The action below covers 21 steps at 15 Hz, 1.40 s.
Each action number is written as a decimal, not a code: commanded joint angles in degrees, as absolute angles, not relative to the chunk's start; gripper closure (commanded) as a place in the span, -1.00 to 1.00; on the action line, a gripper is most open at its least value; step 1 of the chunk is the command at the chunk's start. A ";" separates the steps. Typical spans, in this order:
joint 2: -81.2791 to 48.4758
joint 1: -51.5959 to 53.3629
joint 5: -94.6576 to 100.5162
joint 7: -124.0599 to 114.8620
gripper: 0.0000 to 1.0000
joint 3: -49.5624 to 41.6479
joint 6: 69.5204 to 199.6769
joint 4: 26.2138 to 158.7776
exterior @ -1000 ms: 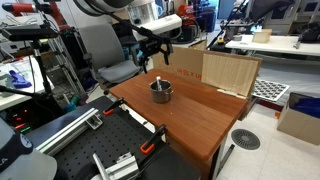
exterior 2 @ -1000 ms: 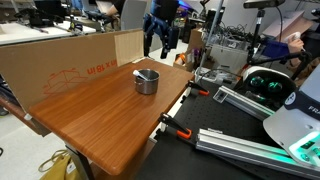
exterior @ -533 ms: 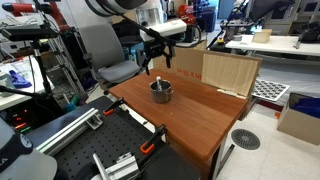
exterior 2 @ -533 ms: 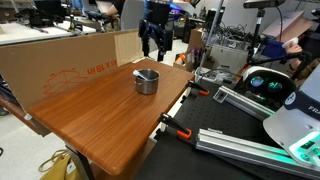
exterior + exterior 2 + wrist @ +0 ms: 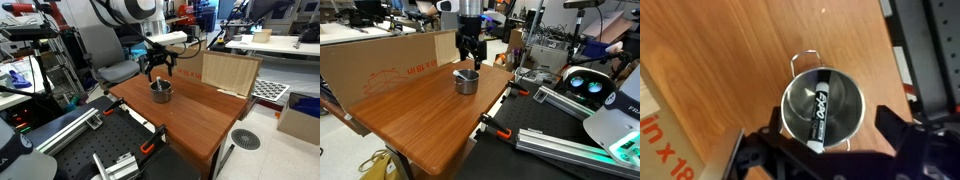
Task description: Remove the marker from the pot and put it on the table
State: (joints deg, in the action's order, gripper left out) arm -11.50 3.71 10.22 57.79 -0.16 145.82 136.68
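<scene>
Wrist view showed the marker (image 5: 821,113), a dark stick with white lettering, lying slanted inside the pot (image 5: 848,100), a small, round, shiny metal vessel with a wire loop handle. The gripper (image 5: 470,60) hovered just above it, fingers (image 5: 898,130) spread wide, holding nothing. The pot stood on the smooth reddish-brown wooden table (image 5: 730,60), near a cardboard sheet (image 5: 380,65).
</scene>
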 commanded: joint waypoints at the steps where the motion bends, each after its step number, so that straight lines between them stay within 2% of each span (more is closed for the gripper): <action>1: -14.57 3.40 16.28 51.58 -1.00 1.14 144.66 134.17; 6: -18.05 3.61 19.94 46.79 -1.00 2.79 142.28 131.02; 7: -18.49 3.55 20.15 46.32 -0.90 3.12 141.91 130.53; 8: -18.93 3.45 20.16 46.21 -0.47 3.43 141.65 130.06; 10: -19.62 3.25 20.21 45.96 -0.39 3.94 140.77 129.16; 11: -19.89 3.19 20.17 45.89 -0.26 4.11 140.51 128.79; 19: -20.57 2.87 20.00 46.32 0.99 4.40 139.24 127.16; 21: -20.45 2.81 20.02 46.42 0.90 4.55 139.08 127.12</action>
State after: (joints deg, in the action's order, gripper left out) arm -19.41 3.84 18.77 47.07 3.45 140.80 128.46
